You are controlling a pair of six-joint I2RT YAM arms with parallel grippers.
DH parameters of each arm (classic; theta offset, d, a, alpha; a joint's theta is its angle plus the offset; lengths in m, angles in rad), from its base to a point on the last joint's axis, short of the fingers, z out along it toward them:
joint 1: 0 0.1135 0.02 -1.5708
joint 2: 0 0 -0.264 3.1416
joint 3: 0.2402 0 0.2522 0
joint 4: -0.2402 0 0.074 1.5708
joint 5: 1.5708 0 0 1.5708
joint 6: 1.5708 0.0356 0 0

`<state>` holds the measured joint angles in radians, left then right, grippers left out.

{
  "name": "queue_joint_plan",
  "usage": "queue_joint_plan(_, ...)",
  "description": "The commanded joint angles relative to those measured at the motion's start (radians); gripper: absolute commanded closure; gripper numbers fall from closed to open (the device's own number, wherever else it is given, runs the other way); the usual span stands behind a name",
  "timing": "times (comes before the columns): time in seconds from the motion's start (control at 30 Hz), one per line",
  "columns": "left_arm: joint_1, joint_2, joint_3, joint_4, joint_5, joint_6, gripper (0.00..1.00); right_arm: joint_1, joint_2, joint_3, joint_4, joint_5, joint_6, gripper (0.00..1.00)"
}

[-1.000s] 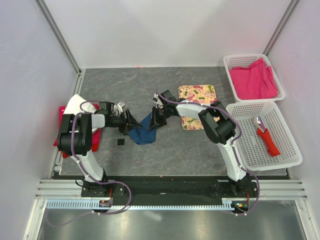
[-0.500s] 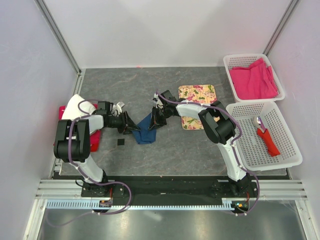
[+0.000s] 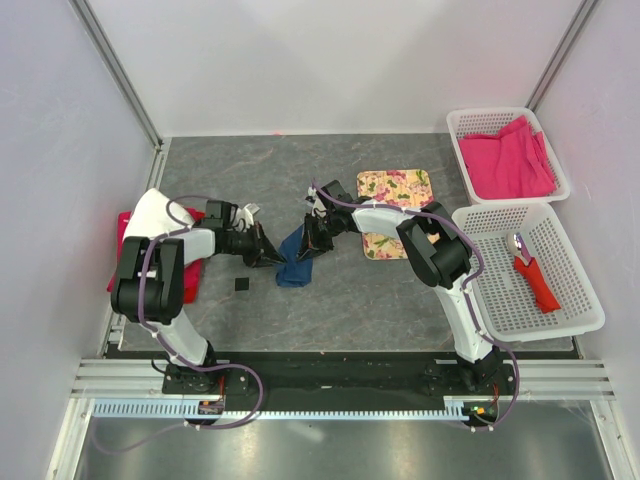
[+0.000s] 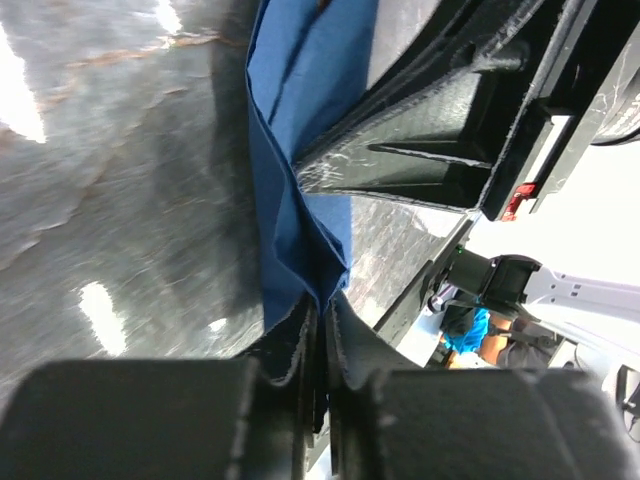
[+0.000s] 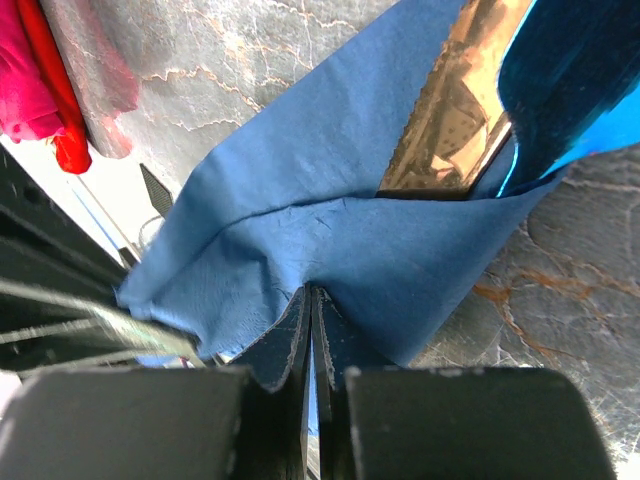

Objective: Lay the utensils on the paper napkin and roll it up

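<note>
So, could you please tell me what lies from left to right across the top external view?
A red item at the left edge → small black square → blue napkin → floral mat → red-handled tool in the white basket.

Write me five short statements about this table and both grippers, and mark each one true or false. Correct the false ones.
1. The left gripper and the right gripper both pinch the blue napkin. True.
2. The red-handled tool lies on the floral mat. False: it lies in the nearer white basket, to the right of the mat.
3. The pink cloth sits in the far white basket. True.
4. The blue napkin lies spread flat on the table. False: it is folded and bunched between the two grippers.
5. A shiny blue utensil shows at the napkin's fold in the right wrist view. True.
</note>
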<state>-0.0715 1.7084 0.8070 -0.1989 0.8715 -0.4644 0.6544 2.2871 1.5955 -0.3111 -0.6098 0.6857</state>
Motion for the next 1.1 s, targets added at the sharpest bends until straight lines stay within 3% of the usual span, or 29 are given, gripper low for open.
queue_joint_plan(0.0, -0.053, -0.012, 0.041, 0.047, 0.001, -0.036, 0.95, -0.002, 0.063, -0.045, -0.086, 0.142, -0.040, 0.93)
queue_joint_plan(0.23, -0.108, 0.072, 0.055, 0.041, -0.069, -0.048, 0.98, -0.002, 0.060, -0.045, -0.088, 0.140, -0.041, 0.93)
queue_joint_plan(0.7, -0.106, 0.149, 0.098, -0.063, -0.227, -0.031, 0.98, -0.002, 0.006, -0.040, -0.100, 0.133, -0.060, 0.89)
queue_joint_plan(1.07, -0.106, 0.163, 0.110, -0.085, -0.247, -0.017, 0.98, -0.035, -0.052, 0.046, -0.167, 0.108, -0.112, 0.83)
